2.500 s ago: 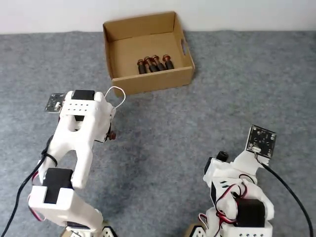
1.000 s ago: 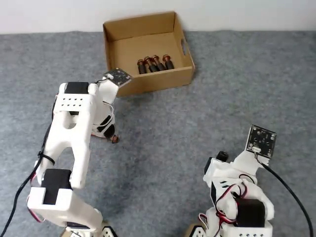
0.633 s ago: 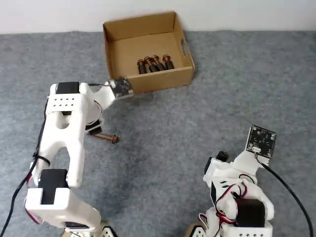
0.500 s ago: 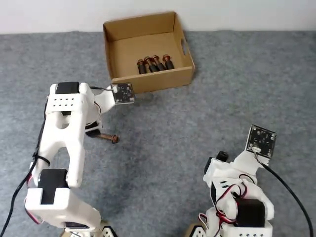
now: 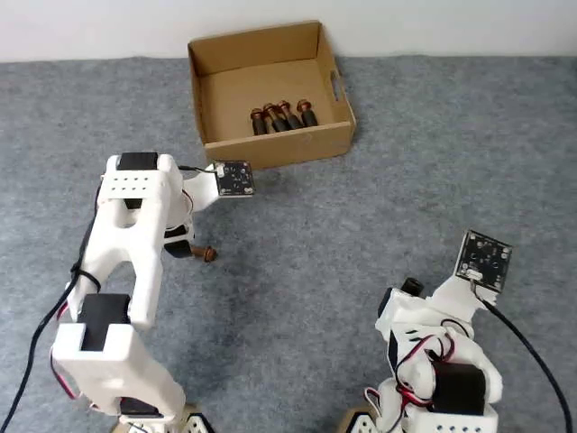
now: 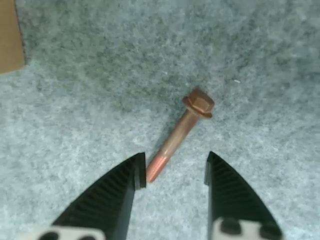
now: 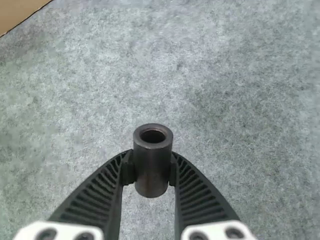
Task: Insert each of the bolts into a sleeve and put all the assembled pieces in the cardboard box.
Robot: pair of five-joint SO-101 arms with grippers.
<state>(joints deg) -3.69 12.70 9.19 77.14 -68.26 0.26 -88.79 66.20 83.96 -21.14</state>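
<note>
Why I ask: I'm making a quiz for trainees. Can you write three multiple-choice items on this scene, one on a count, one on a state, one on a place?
1. How many assembled pieces are in the cardboard box?
A) two
B) four
C) six

2. What state is the right gripper in?
A) open and empty
B) shut on a bolt
C) shut on a sleeve

3. Where does the loose bolt lie?
A) in the cardboard box
B) on the grey mat, its tip between the left gripper fingers
C) in the right gripper

Answers:
1 B, four lie in a row in the high view.
2 C, its fingers clamp a dark sleeve in the right wrist view.
3 B, the left wrist view shows it flat on the mat, its tip between the open fingers.
</note>
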